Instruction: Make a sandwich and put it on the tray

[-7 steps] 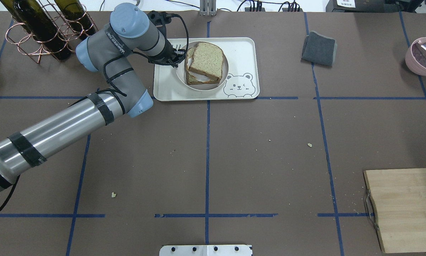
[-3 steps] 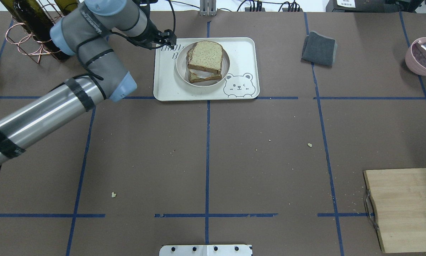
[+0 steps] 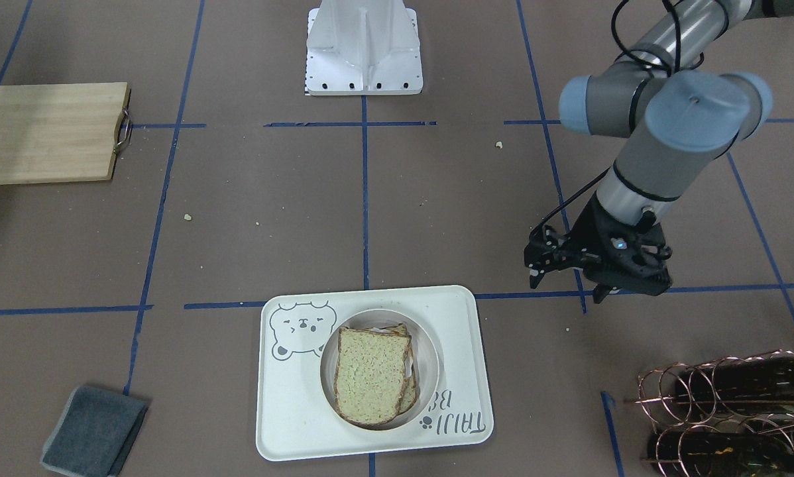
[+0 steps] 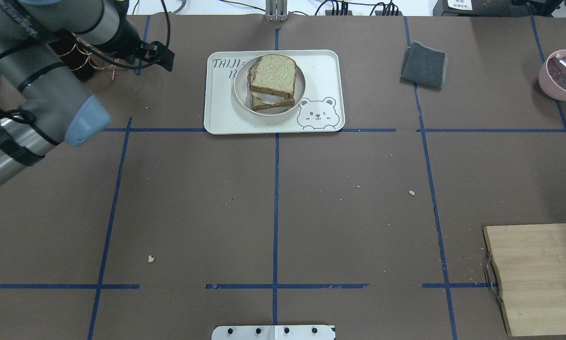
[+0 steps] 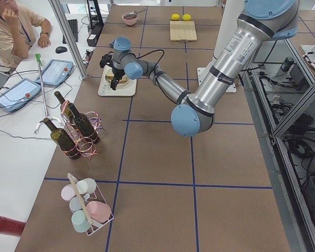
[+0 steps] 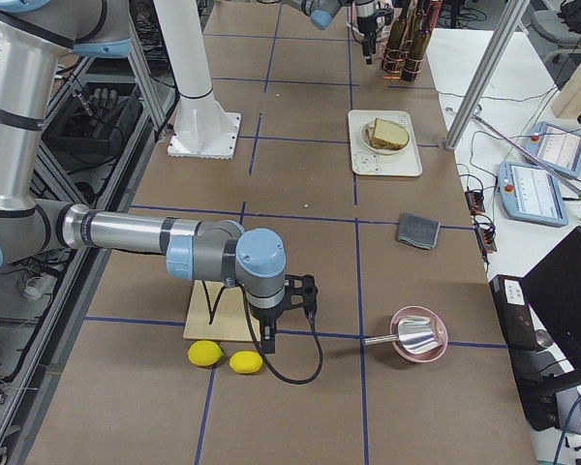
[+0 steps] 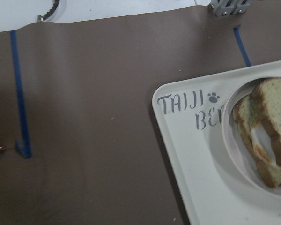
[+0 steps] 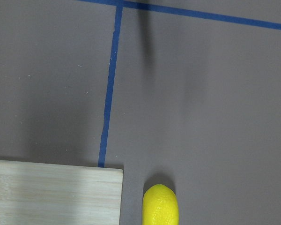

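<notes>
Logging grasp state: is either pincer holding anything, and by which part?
Left pincer holds nothing, beside the tray. Right pincer: holds nothing, open above the table.

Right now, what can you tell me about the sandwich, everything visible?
The sandwich is two square slices of pale speckled bread with brown crust, stacked slightly askew. White egg with a trace of orange shows between them. It lies flat in a round white dish on the cream tray. Nothing else touches it; the left gripper is apart, off the tray.
</notes>
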